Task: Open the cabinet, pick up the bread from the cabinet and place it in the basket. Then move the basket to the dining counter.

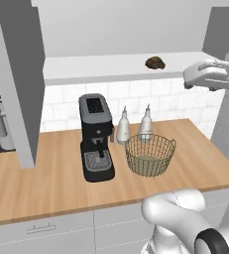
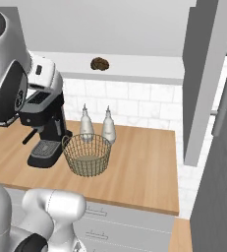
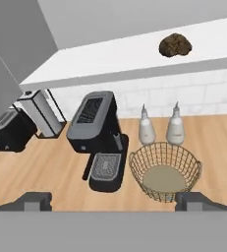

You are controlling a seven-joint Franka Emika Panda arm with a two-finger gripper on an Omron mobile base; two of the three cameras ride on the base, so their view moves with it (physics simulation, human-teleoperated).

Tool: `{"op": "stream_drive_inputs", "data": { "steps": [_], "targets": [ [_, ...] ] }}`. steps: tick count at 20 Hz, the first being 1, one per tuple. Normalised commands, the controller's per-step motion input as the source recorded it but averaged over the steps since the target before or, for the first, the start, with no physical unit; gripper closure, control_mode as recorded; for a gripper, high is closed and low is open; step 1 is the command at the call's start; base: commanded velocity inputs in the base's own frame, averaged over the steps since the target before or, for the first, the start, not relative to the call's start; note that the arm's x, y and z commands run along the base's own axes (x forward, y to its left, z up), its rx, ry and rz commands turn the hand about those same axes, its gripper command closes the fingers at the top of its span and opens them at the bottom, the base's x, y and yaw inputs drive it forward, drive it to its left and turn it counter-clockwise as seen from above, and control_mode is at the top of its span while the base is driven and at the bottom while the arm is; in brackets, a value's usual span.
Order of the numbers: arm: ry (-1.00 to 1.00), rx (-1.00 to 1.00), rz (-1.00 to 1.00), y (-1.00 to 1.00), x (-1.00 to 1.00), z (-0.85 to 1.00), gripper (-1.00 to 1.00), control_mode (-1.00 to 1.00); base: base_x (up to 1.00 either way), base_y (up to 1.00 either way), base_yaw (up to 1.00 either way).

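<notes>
The cabinet stands open, its grey doors swung out at both sides. A small dark brown bread lies on the cabinet's white shelf. Below it, the empty tan wire basket sits on the wood worktop beside the coffee machine. My gripper is open and empty. It hangs in the air at shelf height, to the right of the bread and apart from it. The dining counter is out of view.
A black coffee machine stands left of the basket. Two white bottles stand behind the basket against the tiled wall. A dark toaster sits far left. Grey drawers run under the worktop.
</notes>
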Motion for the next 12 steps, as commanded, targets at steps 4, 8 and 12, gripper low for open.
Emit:
{"op": "stream_drive_inputs", "data": {
  "steps": [4, 8, 12],
  "targets": [
    [-0.22, -0.17, -0.18, -0.08, 0.92, 0.03, -1.0, -1.0, 0.0, 0.0, 0.0],
    [-0.23, -0.06, -0.07, 0.0, 0.91, 0.13, -1.0, -1.0, 0.0, 0.0, 0.0],
    [-0.18, -0.01, 0.0, 0.0, 0.6, -0.04, -1.0, -1.0, 0.0, 0.0, 0.0]
  ]
}}
